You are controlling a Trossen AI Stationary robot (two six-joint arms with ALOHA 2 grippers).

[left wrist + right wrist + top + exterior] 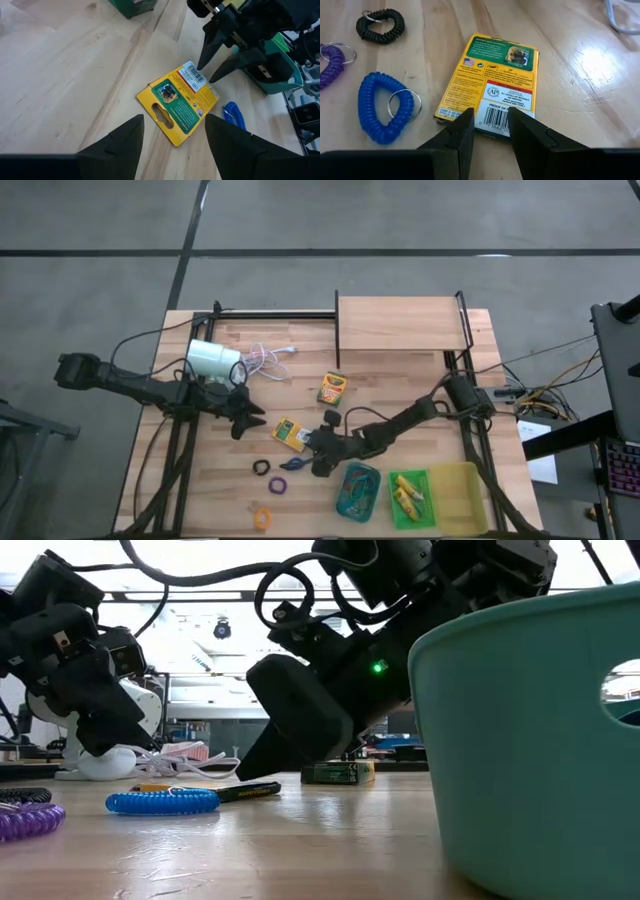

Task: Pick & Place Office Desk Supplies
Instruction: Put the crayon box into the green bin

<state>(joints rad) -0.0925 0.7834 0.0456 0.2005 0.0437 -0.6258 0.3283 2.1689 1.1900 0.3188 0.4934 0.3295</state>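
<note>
Two arms over the counter (200, 480). At left, our left end effector (250, 418) hovers released near the lamp (213, 360). Centre: the flat crayon box (289, 433) lies face down, apart from a second box (332, 387). Our right end effector (318, 448) straddles its barcode edge, fingers parted, nothing gripped. Risk: the thin box slides or pivots when pinched, nudging the blue loop (384, 107) just beside it.

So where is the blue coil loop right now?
In the high view the blue coil loop lies on the table near the middle front, just beside the right gripper, between the flat crayon box and the purple loop.
</note>
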